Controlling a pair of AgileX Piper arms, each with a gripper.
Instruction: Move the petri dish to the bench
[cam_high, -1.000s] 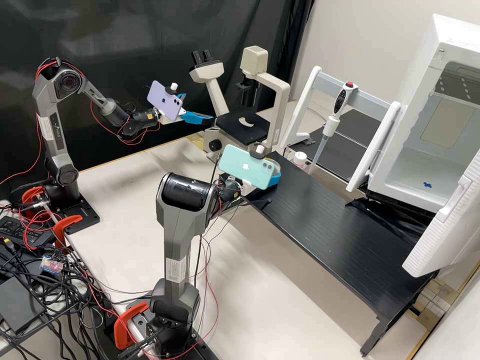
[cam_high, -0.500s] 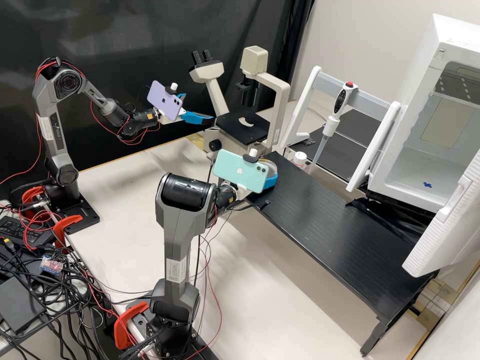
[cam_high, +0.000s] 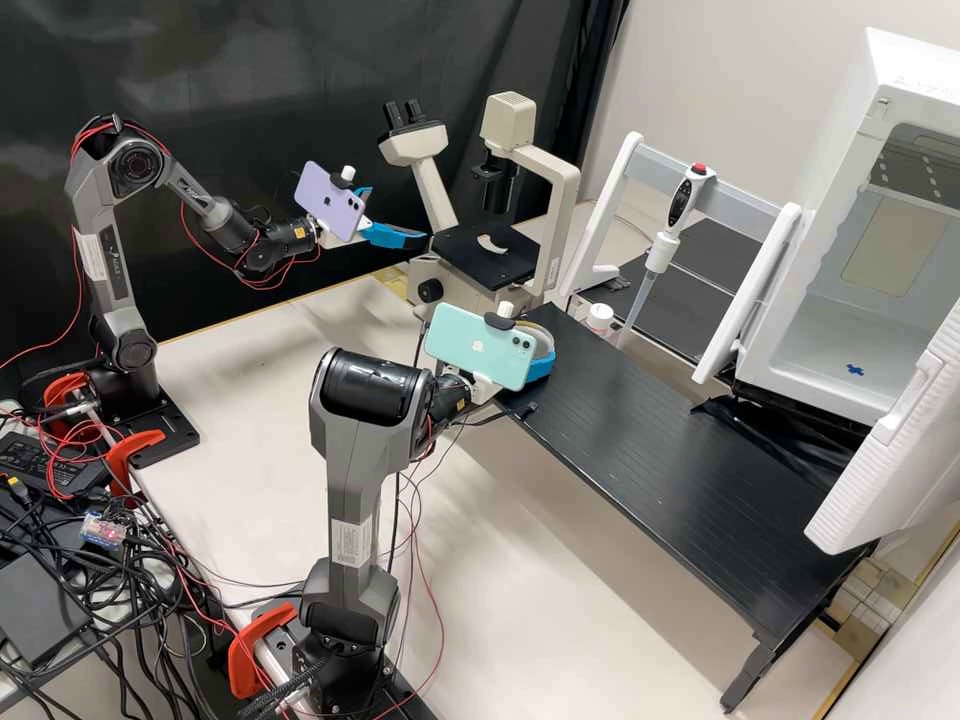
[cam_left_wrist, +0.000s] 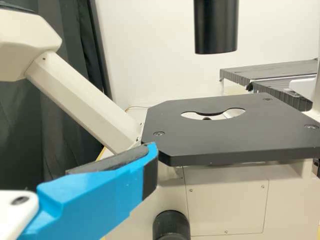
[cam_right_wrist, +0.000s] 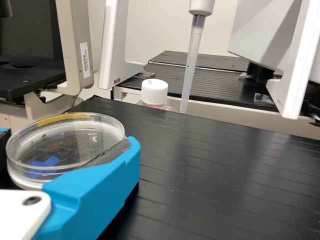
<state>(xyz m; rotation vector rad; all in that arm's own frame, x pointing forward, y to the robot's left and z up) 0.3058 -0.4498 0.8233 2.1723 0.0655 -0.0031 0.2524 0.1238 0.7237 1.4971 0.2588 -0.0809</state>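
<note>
Blue fingers (cam_right_wrist: 92, 200) of the right claw (cam_high: 545, 352) pinch the petri dish (cam_right_wrist: 75, 135), which lies between them.

We are holding clear round petri dish (cam_right_wrist: 75, 130) in right gripper (cam_high: 546, 350), dish sitting between blue fingers (cam_right_wrist: 95, 190), dark pad (cam_right_wrist: 106, 153) pressing against side. We are seeing yellow strip (cam_right_wrist: 65, 118) running along part of rim, blue patch (cam_right_wrist: 42, 165) showing through dish. Black ribbed bench (cam_right_wrist: 215, 175) stretching beside gripper. Past bench edge, white-capped bottle (cam_right_wrist: 154, 92) standing beside translucent pipette tip (cam_right_wrist: 191, 65), tip pointing down; white stand (cam_right_wrist: 114, 50) rising near bottle. Beige microscope frame (cam_right_wrist: 75, 45) standing behind dish, black stage (cam_right_wrist: 30, 77) beside frame.
</note>
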